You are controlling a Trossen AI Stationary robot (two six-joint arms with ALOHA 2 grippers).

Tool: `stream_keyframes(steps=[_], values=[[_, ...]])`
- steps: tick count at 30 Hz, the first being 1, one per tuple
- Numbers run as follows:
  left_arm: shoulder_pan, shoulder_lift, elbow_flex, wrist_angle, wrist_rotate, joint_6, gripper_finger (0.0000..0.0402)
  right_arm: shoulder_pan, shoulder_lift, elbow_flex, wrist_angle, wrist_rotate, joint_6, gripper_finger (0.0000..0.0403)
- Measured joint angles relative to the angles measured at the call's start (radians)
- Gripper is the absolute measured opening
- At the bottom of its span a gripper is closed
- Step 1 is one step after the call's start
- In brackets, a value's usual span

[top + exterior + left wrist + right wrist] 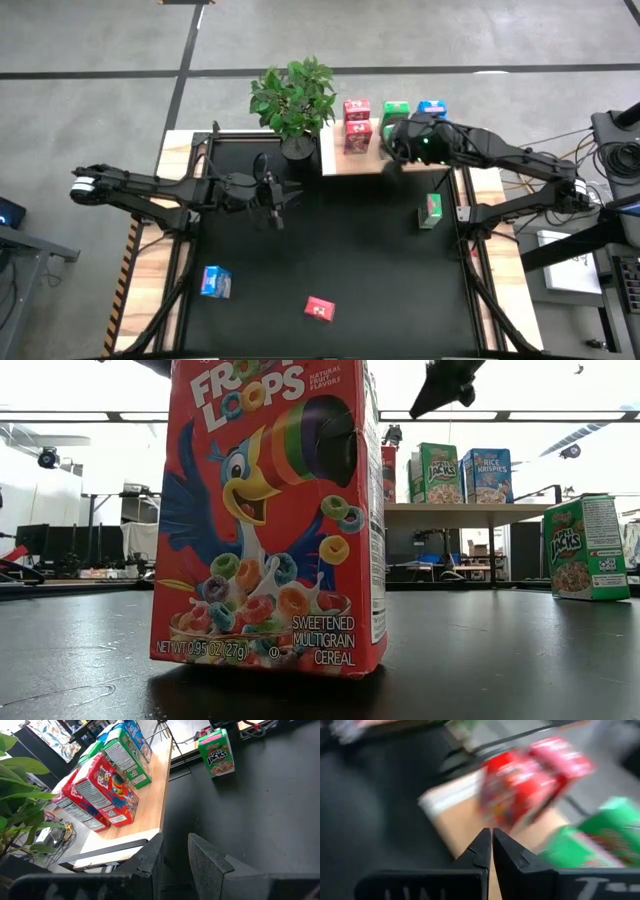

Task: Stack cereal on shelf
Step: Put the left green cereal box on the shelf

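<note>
Cereal boxes split between shelf (pixel 400 160) and black tabletop (pixel 350 260), both grippers empty.

Seen from above: blue box (pixel 215 282) and red box (pixel 320 309) near the table's front edge, green Apple Jacks box (pixel 431 210) standing by the right side, potted plant (pixel 293 100) at the shelf's left end. From table height: Froot Loops print on the red box (pixel 268 520) filling the foreground, Apple Jacks (pixel 437 473) and Rice Krispies (pixel 487 475) boxes up on the shelf, ceiling lights and desks in the room behind. Right gripper (pixel 491 851) pressed fully closed, hanging over the shelf's front edge just before the red pair (pixel 530 777) and green boxes (pixel 592 837). Left gripper (pixel 175 855) narrowly parted, holding nothing, over bare tabletop beside the shelf's left end, well apart from the loose boxes. Grey floor around the table.
</note>
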Motion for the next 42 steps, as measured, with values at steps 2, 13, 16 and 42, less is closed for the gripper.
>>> stream_keyframes(steps=[2, 13, 16, 42], values=[[0.0, 0.0, 0.0, 0.001, 0.0, 0.0, 0.0072, 0.0, 0.0, 0.011, -0.055, -0.067, -0.059, 0.0009], [0.0, 0.0, 0.0, 0.003, 0.001, -0.005, 0.0072, -0.003, 0.021, -0.02, -0.096, 0.175, -0.105, 0.0008], [0.0, 0.0, 0.0, 0.003, 0.001, -0.005, 0.0072, -0.003, 0.04, -0.02, -0.083, 0.209, -0.114, 0.0008], [-0.001, 0.0, 0.0, -0.023, 0.002, -0.025, 0.0072, -0.003, 0.043, 0.058, -0.208, 0.144, -0.079, 0.0009]])
